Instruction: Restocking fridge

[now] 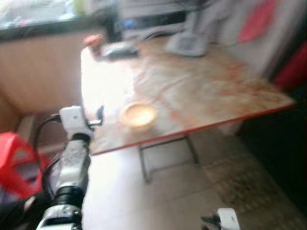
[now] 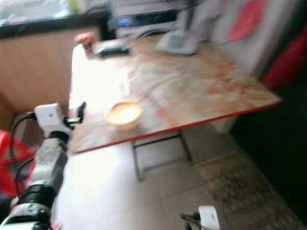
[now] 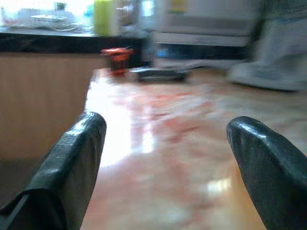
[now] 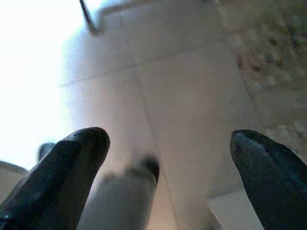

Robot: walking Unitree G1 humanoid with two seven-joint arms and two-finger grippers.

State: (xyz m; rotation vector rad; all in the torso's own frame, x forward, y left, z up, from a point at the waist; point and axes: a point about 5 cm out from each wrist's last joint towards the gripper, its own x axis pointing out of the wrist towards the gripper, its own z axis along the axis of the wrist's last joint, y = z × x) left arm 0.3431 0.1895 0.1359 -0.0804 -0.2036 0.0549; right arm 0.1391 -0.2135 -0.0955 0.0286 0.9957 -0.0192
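1. At the far left, a red object (image 1: 14, 163) sits low beside the robot, too blurred to identify.
2. The left arm reaches forward at counter height. The left pincer (image 3: 163, 177) is wide open and holds nothing; its two black fingers (image 3: 72, 167) frame the marbled top in the wrist view. From the head views it hovers at the counter's (image 1: 211, 91) near left corner.
3. Just past that corner, close to the near edge, sits a small pale round dish (image 1: 137, 116). It looks like a shallow bowl, though blur hides what it holds.
4. At the far left corner stands a small red-and-black thing (image 1: 93, 43), with a flat dark object (image 1: 120, 50) beside it. Either could be what goes to the fridge; I cannot tell which.
5. Toward the far right edge stands the pale grey base of a fan.
6. Low on the right, the right pincer (image 4: 165, 172) hangs idle over the tiled floor (image 4: 192, 96), fingers spread wide, empty.
7. The step appears to be approaching the counter to pick something up. To do it well, I judge the robot should settle first so the blur clears, then line the open left pincer squarely on the chosen item, coming in level with the top so the fingers do not strike the near edge or knock the dish.
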